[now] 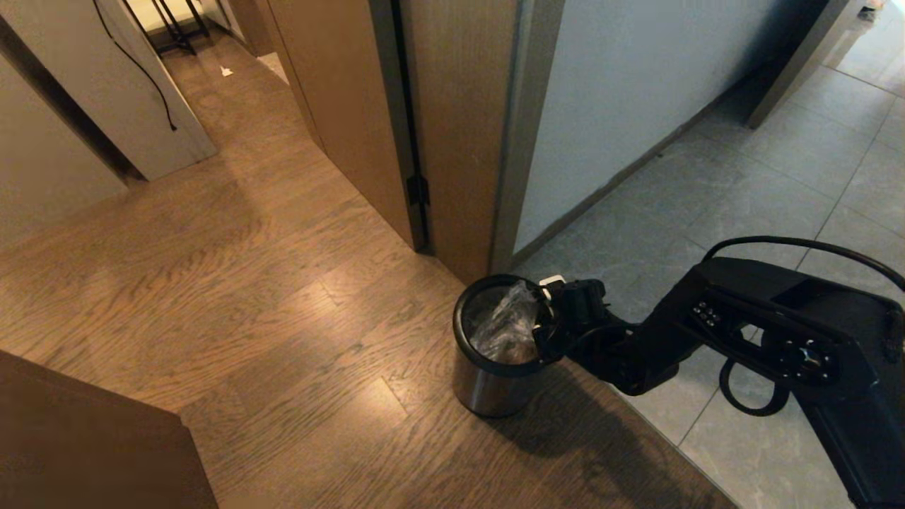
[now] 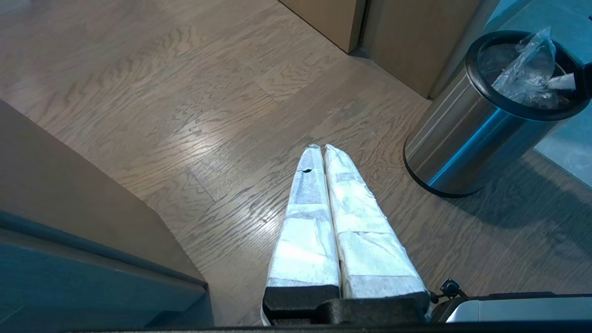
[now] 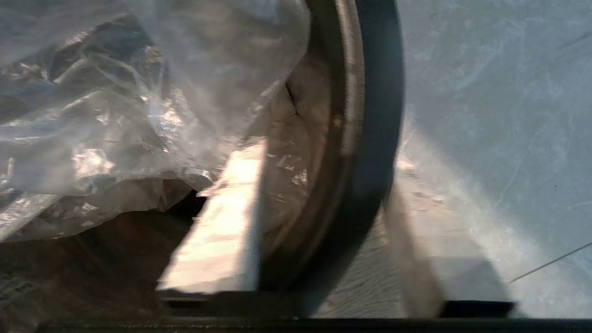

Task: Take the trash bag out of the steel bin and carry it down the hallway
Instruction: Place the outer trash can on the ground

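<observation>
right jaws (image 3: 319, 185) straddle steel bin (image 1: 488, 385) rim | trash bag (image 1: 505, 329) inside

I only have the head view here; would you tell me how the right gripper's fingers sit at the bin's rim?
Observer: The right gripper straddles the black rim of the steel bin, one finger inside and one outside.
Operator: Is the trash bag between them?
Observer: The bulk of the trash bag lies bunched inside, beside the inner finger, not between the two.
Operator: And the left gripper, which I cannot see?
Observer: The left gripper is shut, over the wooden floor, apart from the bin.
</observation>
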{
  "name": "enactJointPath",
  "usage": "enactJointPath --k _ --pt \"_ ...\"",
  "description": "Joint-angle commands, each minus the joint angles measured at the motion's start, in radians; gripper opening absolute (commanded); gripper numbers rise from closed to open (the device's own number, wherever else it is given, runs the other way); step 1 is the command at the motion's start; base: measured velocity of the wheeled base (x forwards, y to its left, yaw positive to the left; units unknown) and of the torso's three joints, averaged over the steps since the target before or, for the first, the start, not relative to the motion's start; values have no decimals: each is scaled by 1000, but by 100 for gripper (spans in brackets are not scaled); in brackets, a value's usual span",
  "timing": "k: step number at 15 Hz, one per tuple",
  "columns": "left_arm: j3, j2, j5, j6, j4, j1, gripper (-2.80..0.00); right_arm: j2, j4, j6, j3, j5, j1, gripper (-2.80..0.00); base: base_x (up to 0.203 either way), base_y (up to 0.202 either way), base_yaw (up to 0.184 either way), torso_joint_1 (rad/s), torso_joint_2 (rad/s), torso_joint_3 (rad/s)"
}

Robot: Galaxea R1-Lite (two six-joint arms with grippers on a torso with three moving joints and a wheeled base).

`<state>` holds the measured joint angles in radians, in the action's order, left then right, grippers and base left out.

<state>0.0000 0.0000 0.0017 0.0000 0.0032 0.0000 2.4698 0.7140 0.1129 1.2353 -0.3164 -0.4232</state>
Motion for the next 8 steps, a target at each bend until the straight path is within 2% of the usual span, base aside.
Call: enactJointPath --k 1,8 --pt "0 0 1 0 0 0 -280 -8 16 2 -2 -1 0 -280 0 0 0 0 0 0" --pt "0 0 0 0 0 0 -280 -83 13 1 -12 4 0 -280 0 0 0 0 0 0"
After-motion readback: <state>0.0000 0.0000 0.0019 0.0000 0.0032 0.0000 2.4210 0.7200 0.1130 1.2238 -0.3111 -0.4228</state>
